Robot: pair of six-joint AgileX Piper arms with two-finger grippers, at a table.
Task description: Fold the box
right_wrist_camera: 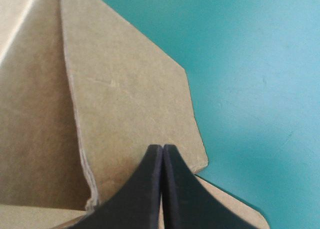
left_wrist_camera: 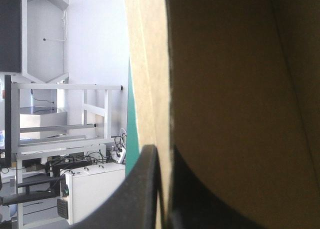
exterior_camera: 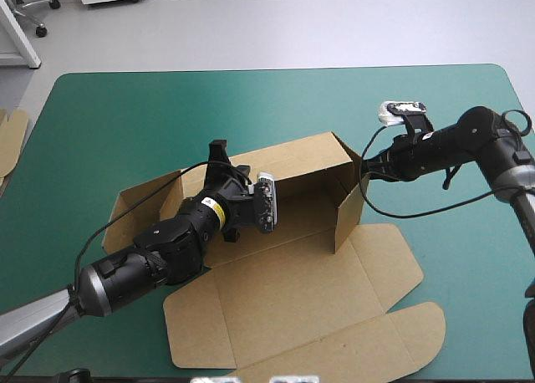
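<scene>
**Box partly raised, both grippers at its walls**

You have the brown box (exterior_camera: 292, 291) lying on the teal-green cover (exterior_camera: 125, 124), about midway across the table and toward its near edge. The far wall (exterior_camera: 301, 161) of the box stands raised. The right end wall (exterior_camera: 351, 209) stands raised too and meets it at the far right corner. The lid panel and its flaps lie flat on the near side of the box. At the left end of the box a flap (exterior_camera: 138, 203) is tilted up off the cover.

Your left gripper (left_wrist_camera: 162, 154) is at the left part of the box's far wall. Its black fingers are all but closed, with the edge of the board clamped between them.

Your right gripper (exterior_camera: 368, 161) is at the far right corner of the box, on the outside. In the right wrist view its fingers (right_wrist_camera: 150, 189) are pressed together in one pointed arch, and the tips lie over an angled flap (right_wrist_camera: 130, 104) of the box. Whether they press on that flap cannot be told.

Well to the left of the box, a strip of more board (exterior_camera: 10, 136) shows at the table's edge.
</scene>
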